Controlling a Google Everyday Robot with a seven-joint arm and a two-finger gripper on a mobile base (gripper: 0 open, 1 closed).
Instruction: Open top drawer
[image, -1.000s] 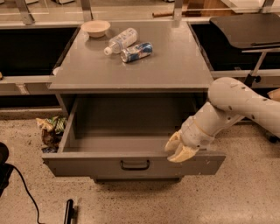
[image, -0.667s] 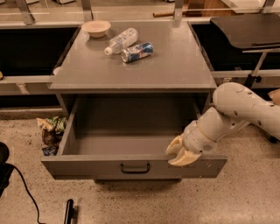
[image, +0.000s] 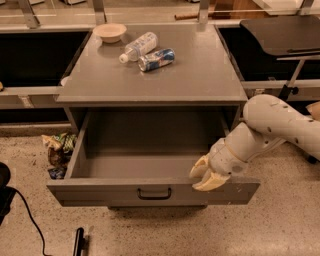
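Note:
The top drawer (image: 100, 192) of the grey cabinet stands pulled far out, its deep grey tray bare inside. Its flat front carries a small black centre handle (image: 154, 194). My gripper (image: 205, 176) sits at the right part of the drawer's front rim, its cream fingers (image: 212, 182) over the top edge, to the right of the handle. The white arm reaches in from the right. The lower drawers are hidden under the open one.
On the cabinet top (image: 200, 75) lie a beige bowl (image: 109, 32), a clear plastic bottle (image: 138, 46) and a blue can (image: 156, 59). A crumpled snack bag (image: 58, 150) lies on the floor left of the cabinet. A black cable (image: 30, 220) runs at lower left. A dark table (image: 280, 35) stands at right.
The drawer has slid a little further out toward the camera, and my gripper has moved with its front edge.

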